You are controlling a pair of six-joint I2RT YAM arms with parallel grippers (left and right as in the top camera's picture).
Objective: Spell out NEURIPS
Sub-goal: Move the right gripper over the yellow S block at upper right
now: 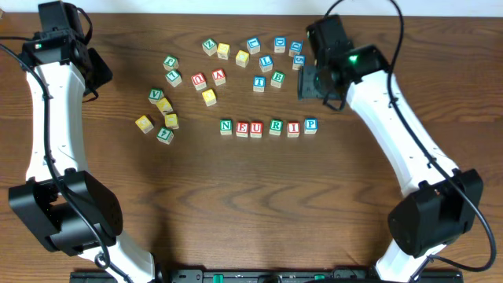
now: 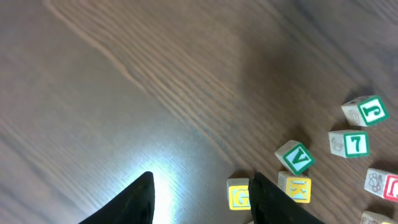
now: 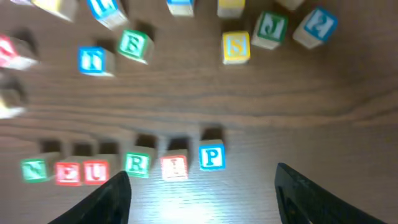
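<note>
Currently six lettered cubes stand in a straight row on the table (image 1: 259,196): green N (image 1: 226,126), red E (image 1: 241,128), red U (image 1: 256,128), green R (image 1: 275,126), red I (image 1: 293,128) and blue P (image 1: 310,125). The P closes the row at its right end. Each cube sits just beside its neighbour with a narrow gap, letter up.

Beyond the P, toward the far edge of the table, a cube with a yellow S face (image 3: 236,46) stands apart from the row among other loose cubes. The right wrist view shows it upright with nothing touching it.

The right hand (image 1: 308,82) hovers on that same far side of the P, near the S cube. Its fingers (image 3: 106,202) are spread wide with nothing between them. The row shows through the gap, with the P closest to the middle.

The left hand (image 1: 96,71) is well apart from the P, past the N end of the row and near the table's far left corner. Its fingers (image 2: 138,202) stand apart and pinch nothing. In its wrist view a yellow G cube (image 2: 238,196) lies on the wood beside one finger, but the overhead view shows the hand clear of every cube.

A blue T (image 1: 258,83) and a green B (image 1: 277,79) lie side by side beyond the row, on the N side of the P.
</note>
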